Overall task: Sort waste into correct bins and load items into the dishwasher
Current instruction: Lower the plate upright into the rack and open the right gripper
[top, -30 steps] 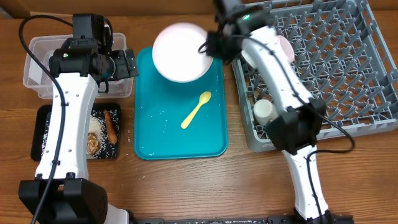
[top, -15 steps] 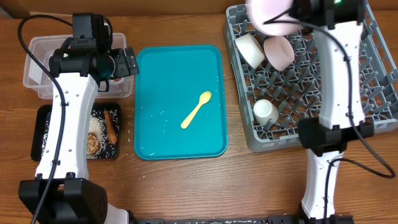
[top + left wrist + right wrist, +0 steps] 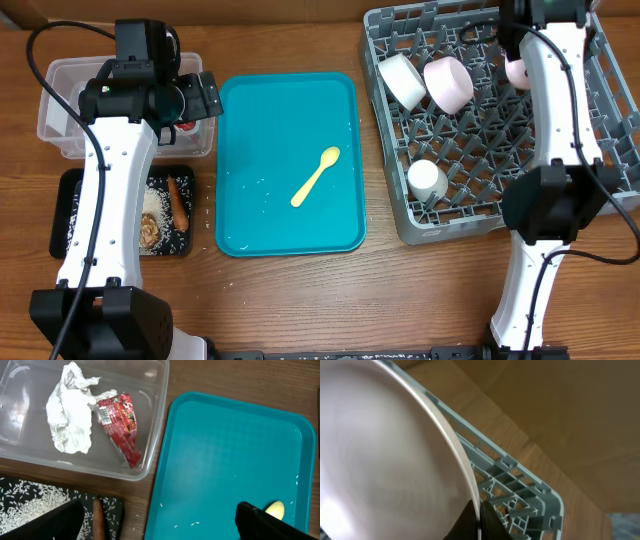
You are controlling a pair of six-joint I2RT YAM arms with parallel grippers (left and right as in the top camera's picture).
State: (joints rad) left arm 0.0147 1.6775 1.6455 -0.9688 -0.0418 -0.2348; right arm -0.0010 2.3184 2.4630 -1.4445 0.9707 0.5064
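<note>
Our right gripper (image 3: pixel 476 522), jaws clamped on the rim of the round pale plate (image 3: pixel 516 71), has swung it off the teal serving tray (image 3: pixel 260 120) to the far side of the large grey plastic dish rack (image 3: pixel 590 150). Only the yellow plastic spoon (image 3: pixel 317 176) is left to load. Our left gripper (image 3: pixel 160 520) hangs with its jaws spread.

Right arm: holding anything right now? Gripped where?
Yes. The right gripper pinches the plate by its rim, over the dish rack. The left gripper is open and empty.
</note>
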